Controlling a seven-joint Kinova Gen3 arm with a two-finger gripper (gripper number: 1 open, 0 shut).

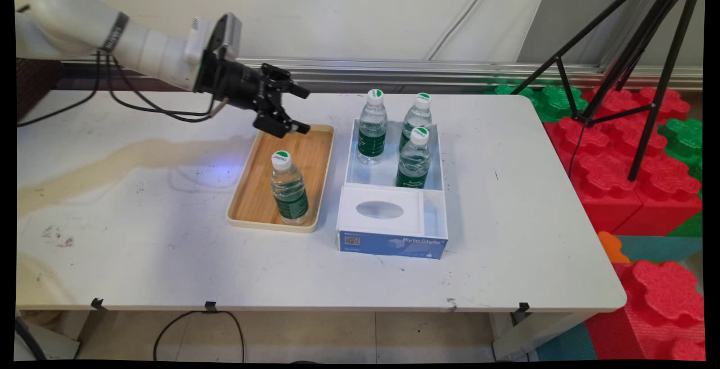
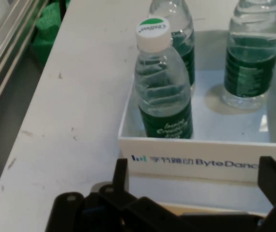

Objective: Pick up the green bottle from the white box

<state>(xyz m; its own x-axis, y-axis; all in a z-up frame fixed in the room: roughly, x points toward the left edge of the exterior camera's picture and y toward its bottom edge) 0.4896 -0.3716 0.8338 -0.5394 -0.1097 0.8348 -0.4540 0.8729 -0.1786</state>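
My black gripper (image 1: 302,109) hangs open and empty above the far end of a wooden tray (image 1: 315,149), pointing right. One water bottle (image 1: 288,189) with a green label stands upright in the tray's near part. To the right, a white box (image 1: 394,175) holds three more bottles (image 1: 372,128) (image 1: 416,118) (image 1: 413,158), all upright. In the hand view the box's lettered wall (image 2: 196,162) faces me, the nearest bottle (image 2: 163,82) just behind it, and my fingers (image 2: 121,174) rise apart at the bottom edge.
The box's near part has a white lid with an oval opening (image 1: 380,210) and a blue front. A black tripod (image 1: 647,65) and red and green foam blocks (image 1: 624,149) stand off the table's right side. Black cables (image 1: 140,104) hang from the arm.
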